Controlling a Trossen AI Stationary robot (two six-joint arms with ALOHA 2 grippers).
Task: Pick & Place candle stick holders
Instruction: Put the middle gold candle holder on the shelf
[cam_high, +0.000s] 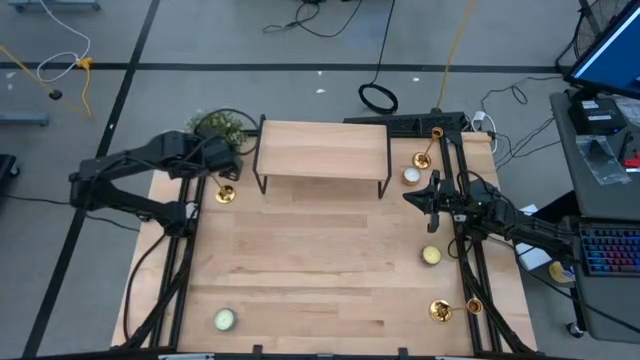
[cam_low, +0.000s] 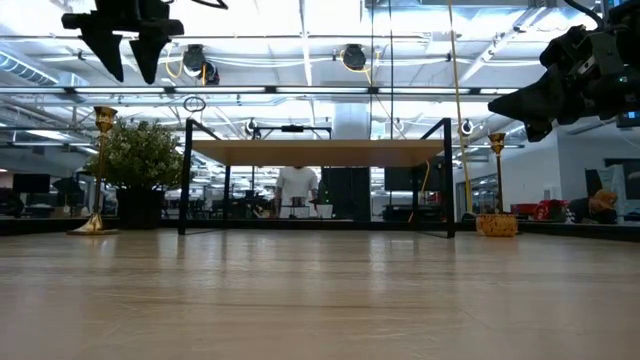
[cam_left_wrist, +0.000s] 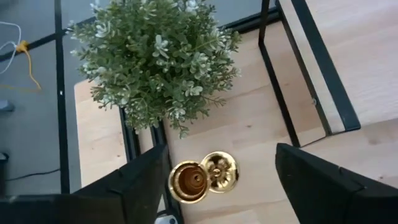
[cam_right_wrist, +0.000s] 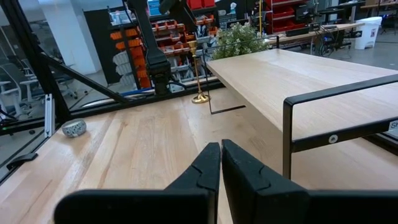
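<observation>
The left gripper, fingers apart, is hovering over the upright candle stick holder beside the plant. Lifting straight up should be avoiding a knock. The right gripper is waiting, fingers together.

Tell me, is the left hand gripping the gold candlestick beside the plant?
No, the left hand hangs open above the candlestick, its fingers spread clear on either side of it, next to the plant.

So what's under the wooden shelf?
Under the shelf the low view shows bare tabletop between its black legs, with nothing standing there. From above, the shelf top hides most of that spot.
</observation>
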